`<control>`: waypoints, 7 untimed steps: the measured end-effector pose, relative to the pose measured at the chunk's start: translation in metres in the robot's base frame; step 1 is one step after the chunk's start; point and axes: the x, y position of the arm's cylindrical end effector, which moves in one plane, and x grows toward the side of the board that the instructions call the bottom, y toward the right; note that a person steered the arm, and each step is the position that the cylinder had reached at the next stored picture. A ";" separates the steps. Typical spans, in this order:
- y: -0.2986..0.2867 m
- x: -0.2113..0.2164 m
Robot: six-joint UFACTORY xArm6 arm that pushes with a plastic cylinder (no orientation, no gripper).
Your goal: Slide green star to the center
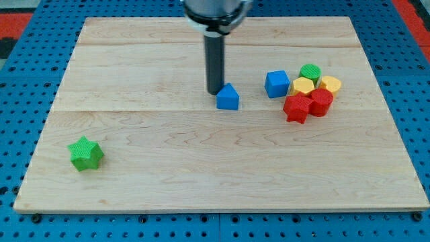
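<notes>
The green star (86, 154) lies on the wooden board (201, 175) near the view's bottom left corner. My tip (214, 91) is near the board's middle, far to the upper right of the star. It stands just left of a small blue house-shaped block (228, 97), touching it or nearly so.
A cluster of blocks sits at the view's right: a blue cube (277, 84), a green cylinder (310, 72), two yellow blocks (303, 86) (329, 85), a red star (295, 107) and a red cylinder. Blue pegboard (20, 81) surrounds the board.
</notes>
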 end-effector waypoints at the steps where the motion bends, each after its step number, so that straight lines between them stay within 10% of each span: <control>1: -0.020 0.015; 3: 0.071 0.018; 7: -0.182 0.200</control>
